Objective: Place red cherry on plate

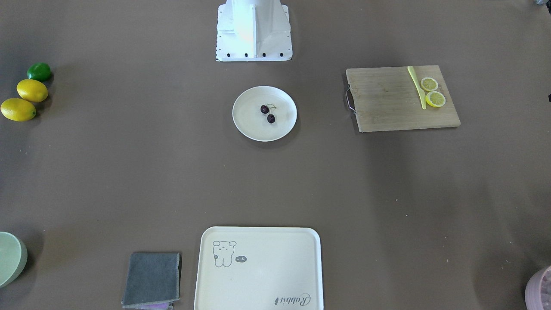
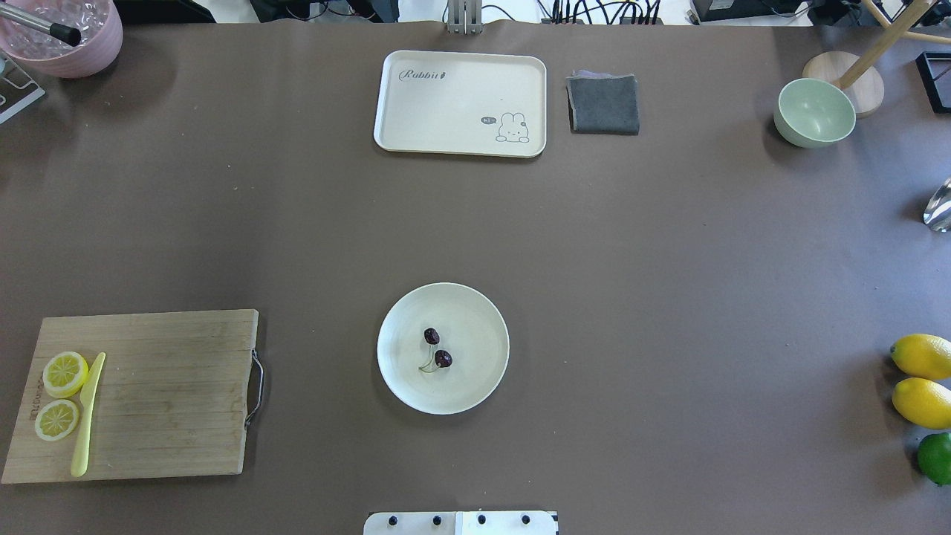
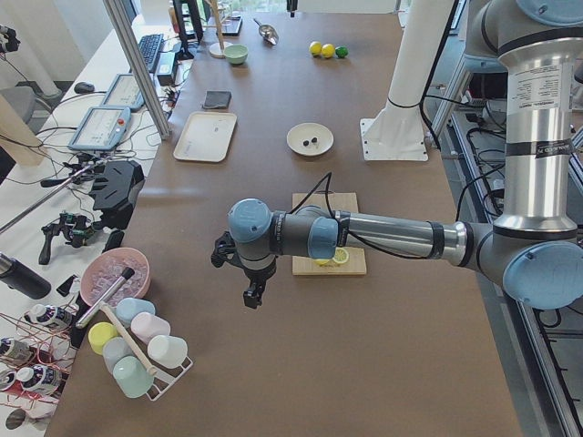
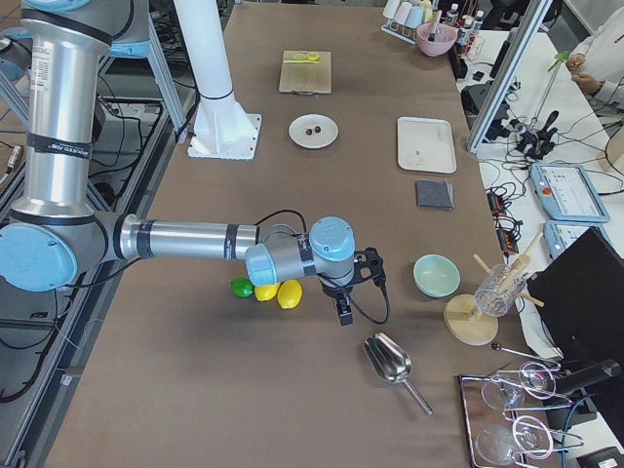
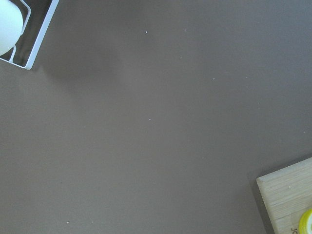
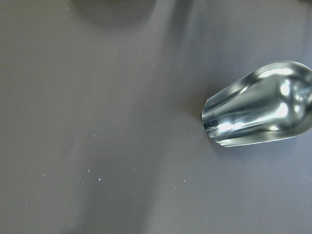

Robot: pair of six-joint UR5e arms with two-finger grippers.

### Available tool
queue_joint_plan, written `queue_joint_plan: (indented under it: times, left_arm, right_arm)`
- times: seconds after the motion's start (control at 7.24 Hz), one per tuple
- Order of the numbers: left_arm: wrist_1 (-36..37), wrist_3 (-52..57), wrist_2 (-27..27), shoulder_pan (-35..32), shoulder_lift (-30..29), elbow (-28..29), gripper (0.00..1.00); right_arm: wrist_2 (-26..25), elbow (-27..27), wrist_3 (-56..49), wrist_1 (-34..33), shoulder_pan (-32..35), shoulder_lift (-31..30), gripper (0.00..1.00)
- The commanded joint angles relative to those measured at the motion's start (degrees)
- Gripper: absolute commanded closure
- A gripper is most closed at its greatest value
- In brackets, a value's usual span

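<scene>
While the left gripper [image 3: 252, 297] hangs over bare brown table at the left end, it shows only from the side, so whether its fingers are spread or pressed together cannot be told. Right of it lies the wooden cutting board [image 2: 171, 394], bearing two lemon slices [image 2: 65, 373] and a yellow-green knife [image 2: 88, 416] along its left edge. At the table's middle, near the robot's base, sits the plate [image 2: 479, 334], and the red cherry [image 2: 443, 359] lies on it, both fruits and stems inside the rim. Two lemons [image 2: 923, 357] and a lime [image 2: 936, 458] line the right side. Beyond them the right gripper [image 4: 344, 314] hangs beside a metal scoop [image 6: 258, 112]; its fingers' state likewise cannot be told.
</scene>
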Motion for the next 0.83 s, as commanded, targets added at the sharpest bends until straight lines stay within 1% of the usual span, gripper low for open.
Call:
queue_joint_plan:
  times: [0.0,0.14,0.28,0.69]
  left_arm:
    - [-0.4,0.0,0.0,-0.4,0.2,-1.0,0.03]
    - [-0.5,0.1,-0.4,-0.5,0.3,-0.8,0.03]
    - [-0.6,0.1,-4.1,-0.7,2.9,-2.4,0.03]
    - [-1.0,-0.3,-4.0,-0.8,3.2,-2.3,0.03]
  right_arm:
    - [0.6,0.1,-0.1,0.0,-0.1,-1.9,0.00]
    - [0.8,0.9,-0.5,0.7,0.3,-3.1,0.00]
    - [0.8,2.2,-0.5,0.6,0.3,-4.4,0.00]
    - [0.2,2.4,-0.6,0.6,0.4,-4.4,0.00]
